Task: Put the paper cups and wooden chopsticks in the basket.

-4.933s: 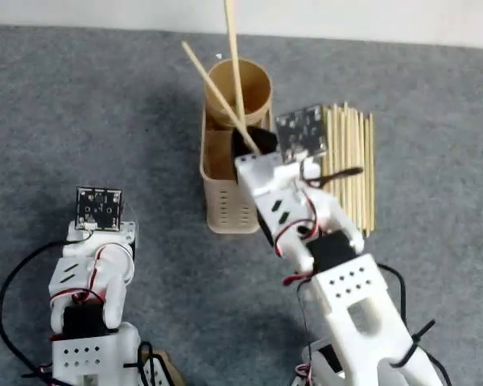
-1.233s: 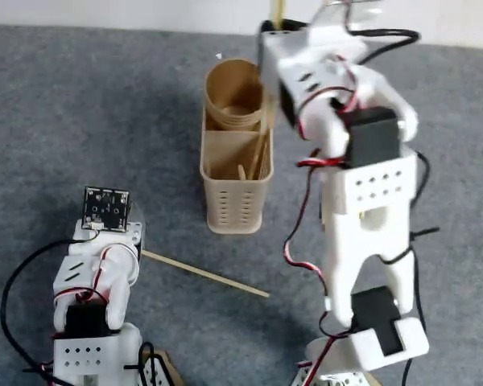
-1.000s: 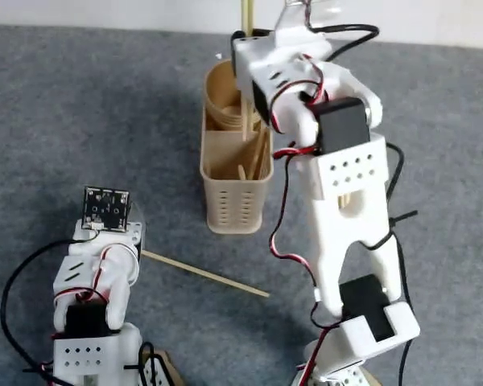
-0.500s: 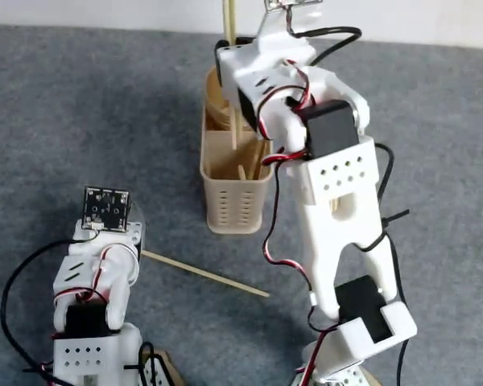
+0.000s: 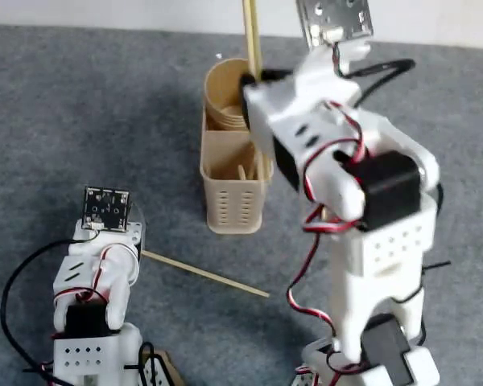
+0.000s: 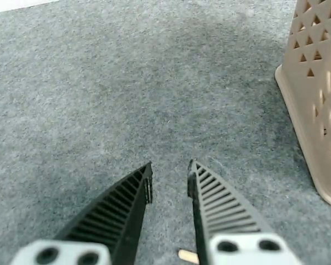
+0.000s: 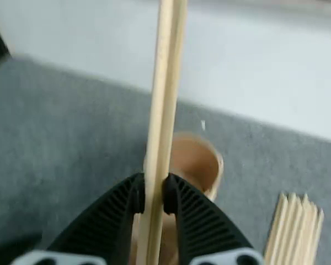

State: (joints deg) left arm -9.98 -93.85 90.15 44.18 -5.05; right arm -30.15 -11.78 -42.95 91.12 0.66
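Note:
The beige basket (image 5: 229, 201) stands on the grey carpet with stacked paper cups (image 5: 224, 96) in its far compartment. My right gripper (image 5: 254, 80) hangs over the basket, shut on wooden chopsticks (image 5: 251, 32) that stand upright. The right wrist view shows the gripper (image 7: 153, 193) clamped on the chopsticks (image 7: 165, 99) above a paper cup (image 7: 197, 160). One loose chopstick (image 5: 205, 275) lies on the carpet beside the left arm (image 5: 97, 265). My left gripper (image 6: 169, 174) is open above bare carpet, near the basket wall (image 6: 320, 110).
A bundle of more chopsticks (image 7: 295, 232) lies on the carpet beyond the basket on the right arm's side. A chopstick end (image 5: 241, 170) shows in the basket's near compartment. Open carpet spreads left of the basket. A pale wall edges the far side.
My right arm has risen over the basket in the last half second, carrying the upright chopsticks with it. The left arm and the loose chopstick have not moved.

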